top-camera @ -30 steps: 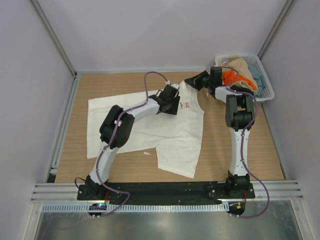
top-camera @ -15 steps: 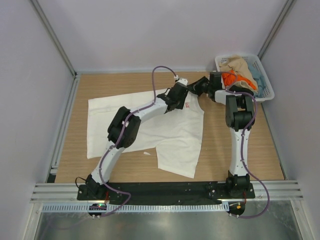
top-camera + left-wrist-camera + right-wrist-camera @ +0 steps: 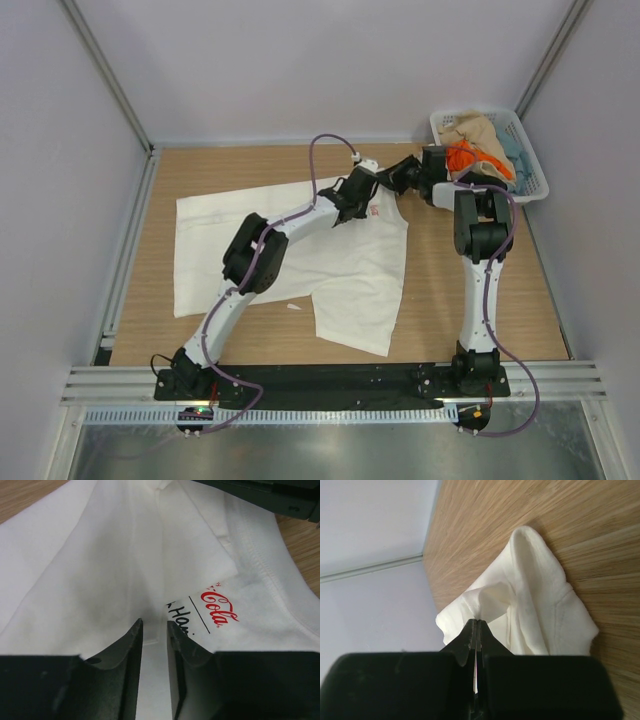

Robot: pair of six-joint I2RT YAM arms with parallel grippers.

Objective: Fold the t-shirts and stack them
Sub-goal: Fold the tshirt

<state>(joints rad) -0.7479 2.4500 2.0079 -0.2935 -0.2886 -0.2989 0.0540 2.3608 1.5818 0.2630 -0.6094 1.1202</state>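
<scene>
A white t-shirt (image 3: 330, 265) with a red printed graphic (image 3: 374, 209) lies spread on the wooden table. My left gripper (image 3: 366, 188) is low over its far right part, just beside the graphic (image 3: 220, 605). Its jaws (image 3: 154, 625) are nearly closed with white cloth between them, and folds run in toward the tips. My right gripper (image 3: 393, 180) is shut on a raised fold of the same shirt (image 3: 530, 595) at its far right edge, tips (image 3: 477, 621) pinched together. Tan (image 3: 478, 130), orange (image 3: 462, 156) and pale blue (image 3: 511, 146) shirts lie in the basket. Black cloth shows there too.
The white lattice basket (image 3: 533, 185) stands at the far right corner, close behind the right arm. Bare wood (image 3: 500, 290) lies right of the shirt and along the near edge. Metal frame rails (image 3: 128, 250) border the table on the left.
My left gripper has moved slightly to the right over the shirt, staying next to the right gripper. The right gripper has stayed almost still.
</scene>
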